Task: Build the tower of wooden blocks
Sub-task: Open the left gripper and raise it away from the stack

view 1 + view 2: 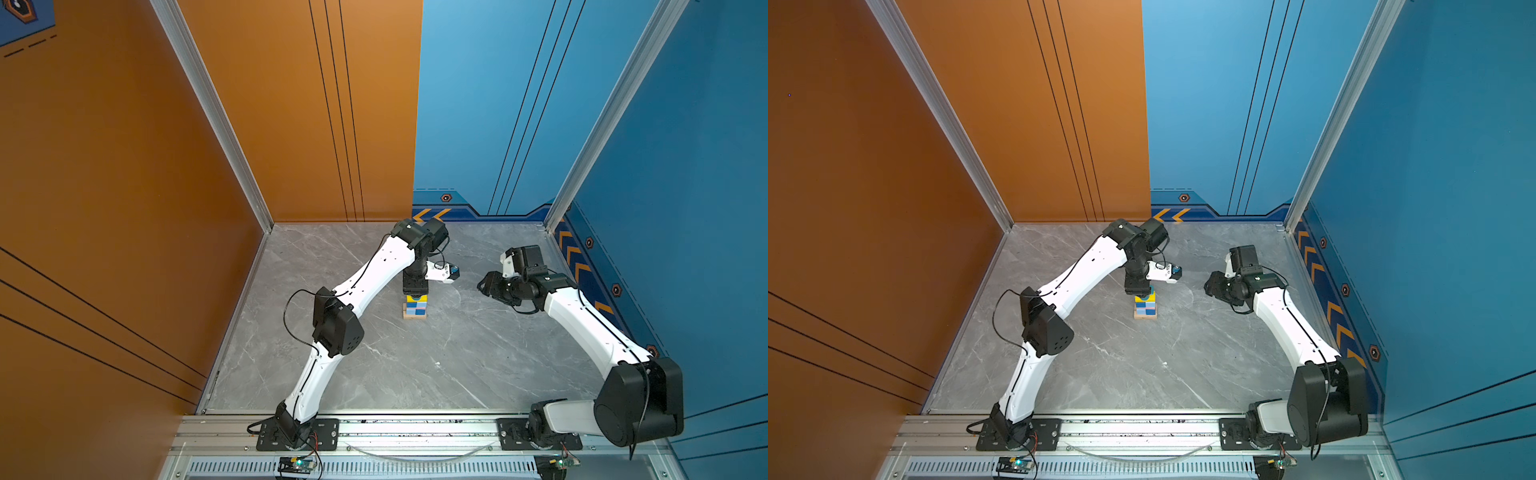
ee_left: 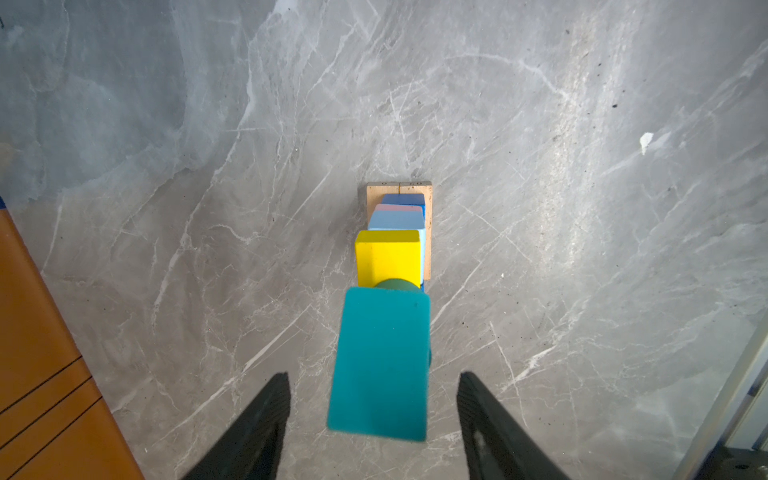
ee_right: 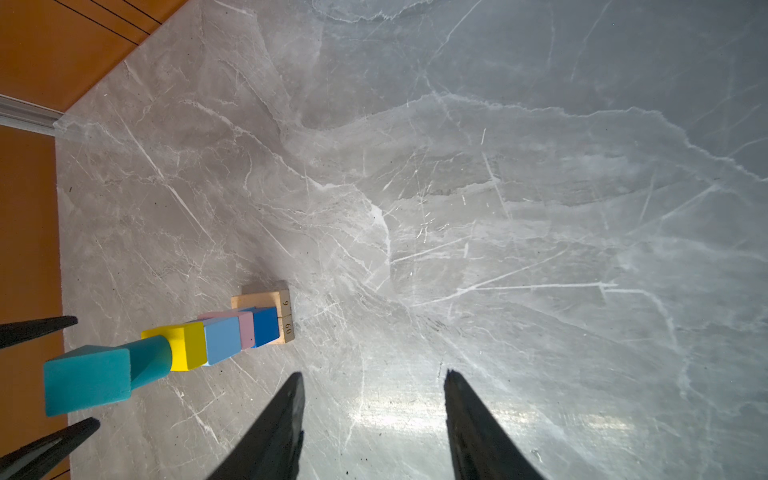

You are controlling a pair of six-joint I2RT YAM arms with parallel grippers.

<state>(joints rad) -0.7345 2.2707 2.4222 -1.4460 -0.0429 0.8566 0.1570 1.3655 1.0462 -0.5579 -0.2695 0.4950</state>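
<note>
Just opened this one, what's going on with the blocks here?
The tower stands on the grey table: tan base, blue and pink layers, yellow block, teal cylinder, then the teal top block. The left pincer hangs right over it, jaws apart on either side of the teal top block with gaps showing, so it grips nothing. The right pincer is off to the side, open and empty. The stack looks complete.

Grey marble tabletop (image 1: 415, 365), orange wall panel (image 1: 124, 166), blue wall panel (image 1: 685, 166), aluminium front rail (image 1: 415, 432)
</note>
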